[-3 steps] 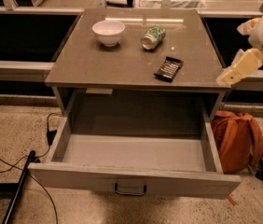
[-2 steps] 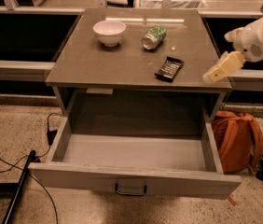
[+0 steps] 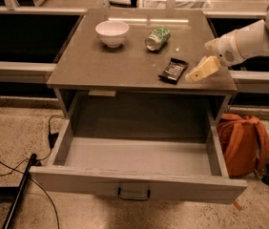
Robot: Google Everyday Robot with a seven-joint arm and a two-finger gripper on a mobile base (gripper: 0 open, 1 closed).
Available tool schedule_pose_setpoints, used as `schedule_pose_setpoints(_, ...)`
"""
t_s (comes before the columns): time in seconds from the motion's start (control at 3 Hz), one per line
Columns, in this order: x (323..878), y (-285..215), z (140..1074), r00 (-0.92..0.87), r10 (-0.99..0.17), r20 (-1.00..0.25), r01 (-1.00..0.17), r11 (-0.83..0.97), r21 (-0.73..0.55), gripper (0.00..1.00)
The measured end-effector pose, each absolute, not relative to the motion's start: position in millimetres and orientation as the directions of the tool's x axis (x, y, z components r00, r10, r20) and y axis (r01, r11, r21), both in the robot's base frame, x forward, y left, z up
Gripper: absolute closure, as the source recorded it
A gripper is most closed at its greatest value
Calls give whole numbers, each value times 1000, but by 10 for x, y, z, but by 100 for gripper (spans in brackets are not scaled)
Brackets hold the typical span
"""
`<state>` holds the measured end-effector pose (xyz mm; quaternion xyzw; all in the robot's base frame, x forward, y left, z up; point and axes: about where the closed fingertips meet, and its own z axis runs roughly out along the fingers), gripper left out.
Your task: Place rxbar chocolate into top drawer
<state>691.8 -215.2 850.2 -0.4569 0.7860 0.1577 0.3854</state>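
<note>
The rxbar chocolate, a flat black wrapper with white lettering, lies on the grey table top near its front right. My gripper comes in from the right on a white arm and hovers just right of the bar, above the table's front right part, apart from the bar. The top drawer is pulled wide open below the table top; its inside is bare and its dark handle faces the front.
A white bowl stands at the table's back left. A green-patterned can lies on its side behind the bar. An orange backpack sits on the floor right of the drawer. Black cables run over the floor at left.
My arm and gripper have moved left from beyond the table's right edge to just beside the bar. The bar, bowl, can and drawer have not moved.
</note>
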Motion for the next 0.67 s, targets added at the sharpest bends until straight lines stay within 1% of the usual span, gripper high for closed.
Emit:
schedule_pose_setpoints(0.33, 7125, -1905, 8346, -269, -598, -755, -864, 496, -85, 0)
schedule_pose_setpoints(0.67, 7213, -1592, 8229, -237, -600, -764, -899, 434, -62, 0)
